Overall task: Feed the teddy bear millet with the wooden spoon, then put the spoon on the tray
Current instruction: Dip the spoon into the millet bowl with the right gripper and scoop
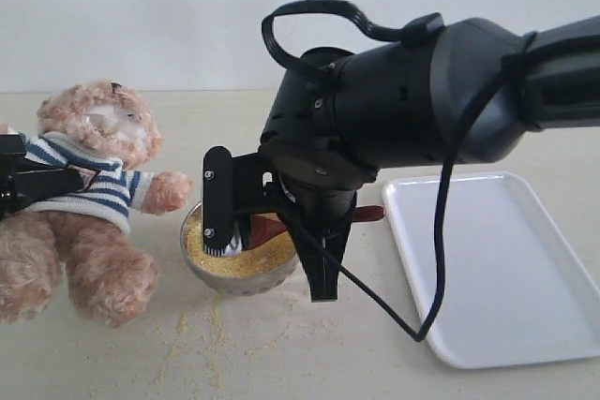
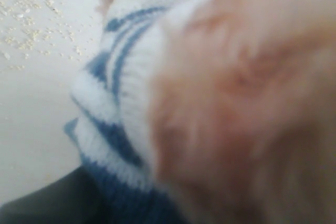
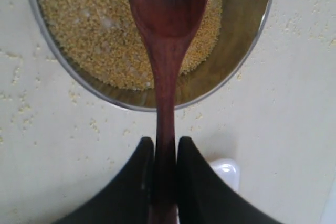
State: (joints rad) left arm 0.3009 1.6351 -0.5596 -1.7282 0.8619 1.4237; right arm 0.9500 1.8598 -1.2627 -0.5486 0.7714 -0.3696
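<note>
Inspector: Position of the wooden spoon [image 3: 164,77] is asked for first.

Operator: Its slim handle is pinched between the two black fingers of the right gripper [image 3: 165,145], which are pressed against it from both sides. Its oval end is held over the millet [image 3: 89,24] inside the steel bowl [image 3: 237,38]. Whether the wood touches the grains cannot be told.

Inspector: And the teddy bear [image 1: 89,189]?

Operator: It is found at the left in the exterior view, upright but leaned, with its feet on the table [image 1: 328,362]. One paw is stretched toward the steel bowl and ends just beside the rim. In the left wrist view only blurred fur and the striped shirt are seen, very close.

Inspector: How are the jaws of the left gripper [image 1: 42,180] set?

Operator: They are closed on the teddy bear at the striped shirt. One black finger is seen lying across the chest; the other is hidden behind the body.

Inspector: Where is the tray [image 1: 497,269] placed?

Operator: It is laid flat on the table at the right, apart from the steel bowl. A black cable [image 1: 439,231] is seen hanging in front of its left part. Some loose grains [image 1: 187,334] are scattered on the table in front of the steel bowl.
</note>
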